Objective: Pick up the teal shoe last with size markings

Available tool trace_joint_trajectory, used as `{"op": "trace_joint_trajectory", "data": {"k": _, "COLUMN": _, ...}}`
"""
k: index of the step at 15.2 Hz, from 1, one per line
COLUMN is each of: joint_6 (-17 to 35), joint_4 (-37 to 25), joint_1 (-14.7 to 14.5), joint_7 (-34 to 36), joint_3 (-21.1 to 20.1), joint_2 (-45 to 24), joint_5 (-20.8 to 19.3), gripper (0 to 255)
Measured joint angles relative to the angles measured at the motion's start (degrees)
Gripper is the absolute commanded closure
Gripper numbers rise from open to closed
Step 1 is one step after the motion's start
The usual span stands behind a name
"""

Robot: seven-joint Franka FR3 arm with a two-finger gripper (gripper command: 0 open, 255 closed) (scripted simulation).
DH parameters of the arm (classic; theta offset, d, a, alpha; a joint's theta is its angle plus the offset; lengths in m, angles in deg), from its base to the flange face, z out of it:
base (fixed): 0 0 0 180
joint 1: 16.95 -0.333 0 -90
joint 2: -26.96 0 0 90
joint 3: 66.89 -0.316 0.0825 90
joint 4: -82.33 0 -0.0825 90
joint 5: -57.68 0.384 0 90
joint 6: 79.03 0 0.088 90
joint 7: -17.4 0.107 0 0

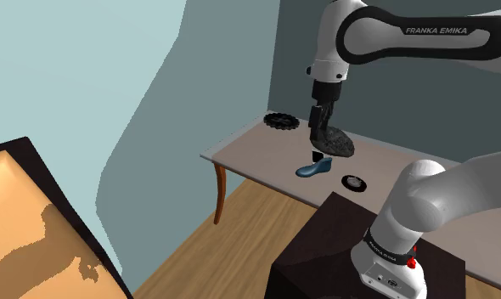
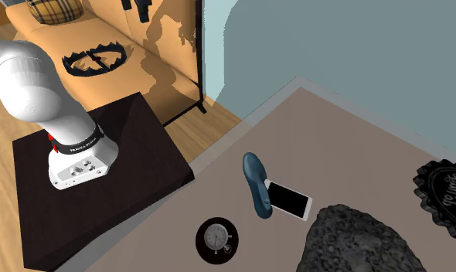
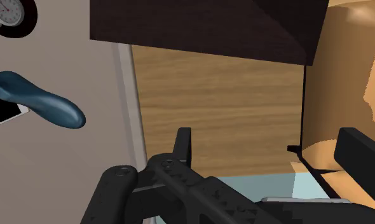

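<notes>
One table: grey top (image 1: 257, 157) on a curved brown leg (image 1: 218, 191), set against a dark teal wall (image 1: 291, 51).
Room: wood floor (image 1: 232, 238) beneath; a dark box stand (image 2: 134, 154) just beside the table edge, well apart from the rock (image 2: 358, 239); an orange sofa (image 2: 165, 46) beyond the stand.
Last: teal (image 2: 256, 184), lying on the table near the rock, on the stand's side of it, toe end pointing away from the rock.
Markings: too small to make out.
Gripper: black (image 1: 318, 121), hanging above the rock in the shoulder view, apart from the last.
Jaws: dark against the dark rock; I cannot tell whether they stand wide or closed.
Cut off: the rock runs past the second exterior view's bottom edge; a black ridged cap (image 2: 443, 189), on the rock's far side from the last, runs past its right edge.
Unclear: a phone (image 2: 288, 199) lies between rock and last, its corner meeting the last's heel end; which one lies on top I cannot tell.
In the way: the phone touches the last, and the rock is just beside the phone.
Others: a black disc with a white dial (image 2: 217, 237) near the rock, at the table edge towards the stand; a black toothed ring (image 2: 95, 60) and a plaid cushion (image 2: 52, 8) on the sofa.
</notes>
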Motion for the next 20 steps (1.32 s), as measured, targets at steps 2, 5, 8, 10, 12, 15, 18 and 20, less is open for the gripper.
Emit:
{"op": "trace_joint_trajectory", "data": {"k": 2, "joint_6": 0.6, "joint_4": 0.8, "joint_1": 0.0, "joint_7": -0.7, "joint_3": 0.2, "joint_2": 0.1, "joint_5": -0.5, "gripper": 0}}
{"op": "trace_joint_trajectory", "data": {"k": 5, "joint_6": 3.1, "joint_4": 4.4, "joint_1": 0.3, "joint_7": -4.9, "joint_3": 2.0, "joint_2": 0.5, "joint_5": -3.4, "gripper": 0}}
{"op": "trace_joint_trajectory", "data": {"k": 8, "joint_6": 7.0, "joint_4": 8.4, "joint_1": 0.8, "joint_7": -9.4, "joint_3": 3.8, "joint_2": 0.0, "joint_5": -6.9, "gripper": 0}}
{"op": "trace_joint_trajectory", "data": {"k": 10, "joint_6": 9.3, "joint_4": 10.5, "joint_1": 1.4, "joint_7": -12.6, "joint_3": 5.4, "joint_2": -0.4, "joint_5": -9.5, "gripper": 0}}
{"op": "trace_joint_trajectory", "data": {"k": 12, "joint_6": 12.5, "joint_4": 12.6, "joint_1": 2.3, "joint_7": -15.9, "joint_3": 7.2, "joint_2": -1.6, "joint_5": -12.4, "gripper": 0}}
{"op": "trace_joint_trajectory", "data": {"k": 15, "joint_6": 17.9, "joint_4": 15.8, "joint_1": 3.4, "joint_7": -19.9, "joint_3": 9.4, "joint_2": -3.9, "joint_5": -16.5, "gripper": 0}}
{"op": "trace_joint_trajectory", "data": {"k": 18, "joint_6": 22.8, "joint_4": 17.3, "joint_1": 5.0, "joint_7": -24.1, "joint_3": 12.0, "joint_2": -7.0, "joint_5": -21.0, "gripper": 0}}
{"op": "trace_joint_trajectory", "data": {"k": 20, "joint_6": 27.0, "joint_4": 17.8, "joint_1": 6.1, "joint_7": -26.6, "joint_3": 13.7, "joint_2": -10.3, "joint_5": -24.1, "gripper": 0}}
